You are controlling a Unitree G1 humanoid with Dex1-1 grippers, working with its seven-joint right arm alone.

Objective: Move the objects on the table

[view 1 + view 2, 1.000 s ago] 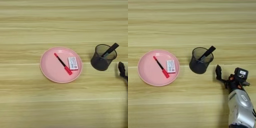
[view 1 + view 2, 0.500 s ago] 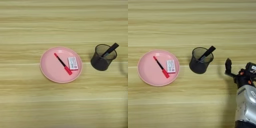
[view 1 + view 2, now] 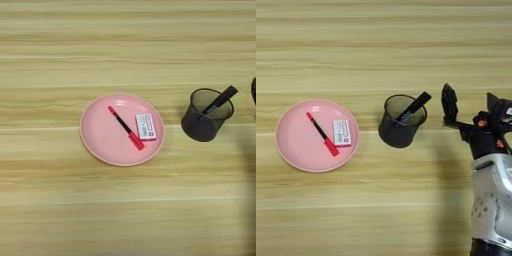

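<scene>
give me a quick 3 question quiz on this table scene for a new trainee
1. True or false: the white eraser lies on the pink plate.
2. Where is the black marker? A) flat on the table B) standing in the mesh pen cup C) on the plate
3. Fill in: the right gripper is to the ____ of the pen cup, its fingers apart and holding nothing.

Key: 1 true, beside the red pen. 2 B, leaning against the rim. 3 right.
</scene>
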